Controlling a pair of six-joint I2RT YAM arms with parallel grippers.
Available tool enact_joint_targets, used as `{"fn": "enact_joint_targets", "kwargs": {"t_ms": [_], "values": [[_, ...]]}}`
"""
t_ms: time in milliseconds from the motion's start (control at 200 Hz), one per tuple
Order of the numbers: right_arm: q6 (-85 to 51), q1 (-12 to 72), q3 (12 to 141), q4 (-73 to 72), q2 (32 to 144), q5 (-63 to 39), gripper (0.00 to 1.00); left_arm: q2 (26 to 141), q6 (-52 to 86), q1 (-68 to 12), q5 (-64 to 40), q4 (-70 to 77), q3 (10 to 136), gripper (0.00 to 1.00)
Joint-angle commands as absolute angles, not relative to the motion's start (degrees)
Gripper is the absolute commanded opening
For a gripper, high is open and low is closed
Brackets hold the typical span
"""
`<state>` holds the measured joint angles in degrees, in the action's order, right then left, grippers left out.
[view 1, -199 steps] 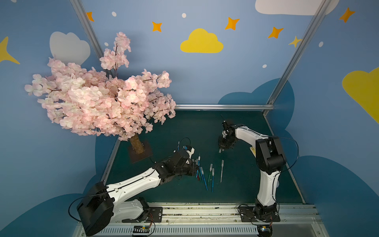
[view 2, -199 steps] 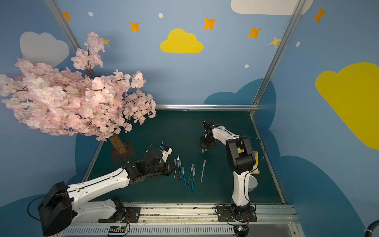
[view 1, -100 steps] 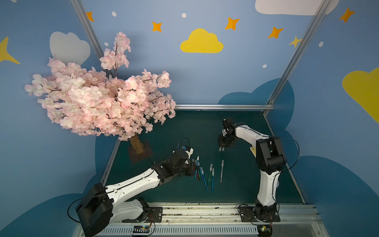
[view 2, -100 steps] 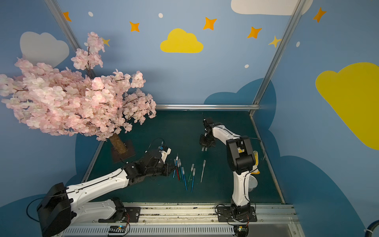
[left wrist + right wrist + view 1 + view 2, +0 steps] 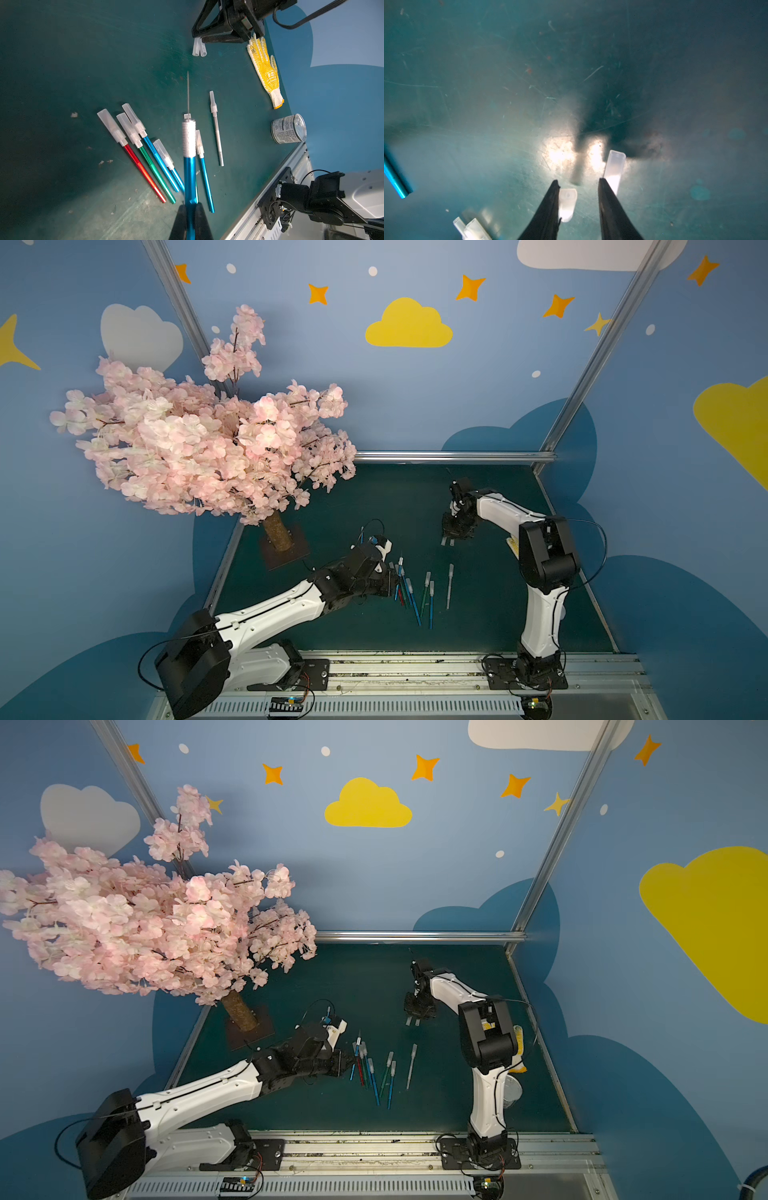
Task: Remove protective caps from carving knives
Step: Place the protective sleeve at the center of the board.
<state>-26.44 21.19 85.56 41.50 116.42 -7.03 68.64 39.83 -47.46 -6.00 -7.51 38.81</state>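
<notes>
A blue knife (image 5: 189,176) is pinched by its handle between the left fingers (image 5: 180,220) and held over the bench (image 5: 62,62), its thin blade (image 5: 188,93) bared. Beside it, a red knife (image 5: 144,173) and a green knife (image 5: 157,175) are laid capped on the bench among capped blue ones, with a capped silver knife (image 5: 217,133) nearby. The right fingers (image 5: 610,207) are spread. A loose cap (image 5: 567,204) is seen against one finger's inner face, clear of the other. A second cap (image 5: 613,168) is partly hidden behind the other finger. A paired caps group (image 5: 199,48) is laid near those fingers.
</notes>
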Motion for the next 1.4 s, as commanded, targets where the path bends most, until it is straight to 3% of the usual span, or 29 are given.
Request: {"fn": "enact_joint_targets", "kwargs": {"t_ms": [0, 240, 551, 956, 1397], "values": [[-25.65, 21.62, 86.09, 43.70, 114.32, -5.72, 0.31, 69.16, 38.77, -47.11, -6.15, -8.00, 40.52, 0.07], [-26.02, 21.37, 84.49, 41.54, 113.38, -9.55, 0.26, 71.02, 38.44, -47.12, -6.96, -6.17, 40.86, 0.07], [-26.28, 20.15, 82.02, 39.29, 111.96, -14.88, 0.24, 81.54, 38.53, -46.96, -12.00, 0.22, 46.51, 0.07], [-25.78, 19.60, 81.41, 39.54, 110.72, -15.29, 0.24, 99.92, 38.24, -47.45, -21.45, 5.78, 59.14, 0.07], [-25.42, 19.18, 81.32, 39.42, 110.39, -15.71, 0.23, 109.78, 38.41, -47.95, -23.57, 5.54, 66.15, 0.07]]}}
